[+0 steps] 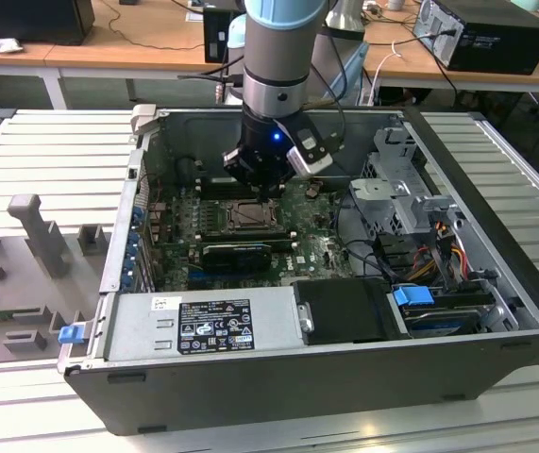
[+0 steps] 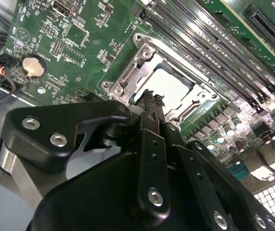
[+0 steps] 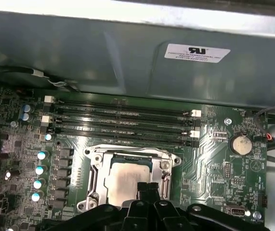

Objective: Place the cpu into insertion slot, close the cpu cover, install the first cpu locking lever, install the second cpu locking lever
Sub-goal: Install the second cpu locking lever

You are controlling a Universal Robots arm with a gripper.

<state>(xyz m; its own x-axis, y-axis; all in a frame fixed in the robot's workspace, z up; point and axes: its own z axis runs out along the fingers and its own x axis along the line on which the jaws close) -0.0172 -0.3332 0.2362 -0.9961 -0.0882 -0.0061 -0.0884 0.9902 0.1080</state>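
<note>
The cpu (image 3: 120, 179) lies flat in the insertion slot (image 1: 250, 215), its silvery face (image 2: 168, 83) showing in both wrist views. It hides the slot's pin field. The cpu cover (image 3: 127, 153) is a silver frame that lies down around the chip, with the chip seen through its window (image 2: 139, 55). My gripper (image 3: 148, 188) hangs just above the socket's edge. Its black fingertips (image 2: 150, 98) are pressed together, with nothing visible between them. In the exterior view the gripper (image 1: 267, 192) sits low inside the open computer case, over the green board.
Long black memory slots (image 3: 123, 120) run beside the socket, near the case wall (image 3: 127, 57). A coin battery (image 3: 240, 143) sits on the board. A black card (image 1: 236, 253), the power supply (image 1: 203, 326), a drive cage (image 1: 401, 184) and cables (image 1: 439, 250) crowd the case.
</note>
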